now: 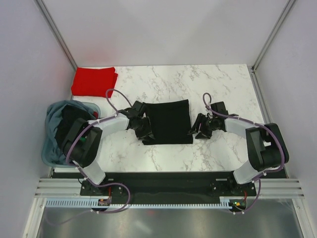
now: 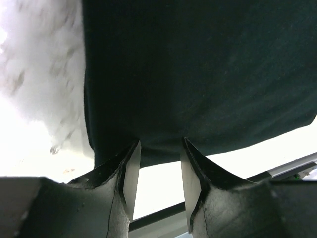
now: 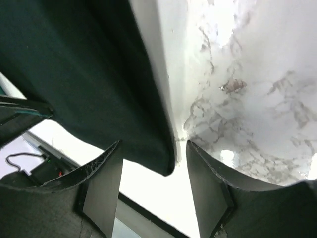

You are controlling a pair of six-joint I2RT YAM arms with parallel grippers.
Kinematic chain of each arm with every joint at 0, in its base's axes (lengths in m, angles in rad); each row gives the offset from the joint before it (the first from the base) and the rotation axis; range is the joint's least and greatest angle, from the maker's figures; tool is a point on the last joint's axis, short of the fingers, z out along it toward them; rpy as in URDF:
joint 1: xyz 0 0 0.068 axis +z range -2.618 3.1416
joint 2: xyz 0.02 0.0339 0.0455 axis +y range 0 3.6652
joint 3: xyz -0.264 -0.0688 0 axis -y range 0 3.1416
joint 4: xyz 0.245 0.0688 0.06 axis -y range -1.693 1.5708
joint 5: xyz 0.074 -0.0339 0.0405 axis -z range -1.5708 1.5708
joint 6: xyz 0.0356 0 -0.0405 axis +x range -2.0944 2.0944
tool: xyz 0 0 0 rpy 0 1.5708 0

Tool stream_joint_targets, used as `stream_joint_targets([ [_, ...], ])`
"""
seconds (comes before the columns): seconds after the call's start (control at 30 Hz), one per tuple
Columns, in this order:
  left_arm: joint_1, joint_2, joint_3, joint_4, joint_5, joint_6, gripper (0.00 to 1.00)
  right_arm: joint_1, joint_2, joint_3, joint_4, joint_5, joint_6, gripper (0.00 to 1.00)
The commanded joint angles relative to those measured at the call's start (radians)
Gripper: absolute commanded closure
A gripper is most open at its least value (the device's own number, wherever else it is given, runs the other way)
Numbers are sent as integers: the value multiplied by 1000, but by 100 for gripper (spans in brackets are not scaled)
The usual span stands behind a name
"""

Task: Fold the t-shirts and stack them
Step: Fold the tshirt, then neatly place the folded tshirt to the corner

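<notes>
Left pincer (image 1: 142, 126) sits at the left edge of the black t-shirt (image 1: 168, 121). Its two fingers (image 2: 130, 168) are spread apart, and the shirt's edge is right at their tips. Right pincer (image 1: 199, 130) sits at the shirt's right edge, near the front corner. Its fingers (image 3: 101, 186) are spread too, and a corner of the cloth lies between them. The white marble table (image 1: 208, 84) carries everything. The black t-shirt is on it, spread as a rectangle in the middle. The grey-blue tub (image 1: 48, 157) sits at the table's left edge with dark cloth (image 1: 62, 131) inside. The red t-shirt (image 1: 94, 81) lies folded in the far left corner, well apart from the black one.
</notes>
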Motion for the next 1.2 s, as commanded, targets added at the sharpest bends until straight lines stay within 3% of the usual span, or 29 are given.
stream_joint_targets([
  [0.0,-32,-94,-65,-18,-31,-35,54,-17,-4,17,-88,150,-66,38],
  [0.17,-63,-297,-10,-75,-72,-9,47,-17,-85,90,-167,231,-109,33],
  [0.27,-58,-387,30,-86,-207,53,31,-17,-125,187,-261,285,-176,27],
  [0.3,-55,-410,37,-84,-251,89,20,-16,-133,212,-287,292,-189,25],
  [0.37,-23,-405,59,-83,-311,124,14,-17,-162,264,-341,282,-207,23],
  [0.47,32,-381,15,26,-303,221,14,-17,-208,287,-372,256,-207,21],
  [0.63,196,-321,-70,270,-74,212,14,-14,-267,270,-398,197,-201,20],
  [0.77,229,-237,-64,388,7,242,14,-14,-316,232,-405,157,-215,20],
  [0.9,232,-139,-19,443,49,258,14,-14,-331,211,-422,154,-241,19],
  [1.17,244,73,33,416,-5,192,19,-16,-339,203,-442,136,-255,19],
])
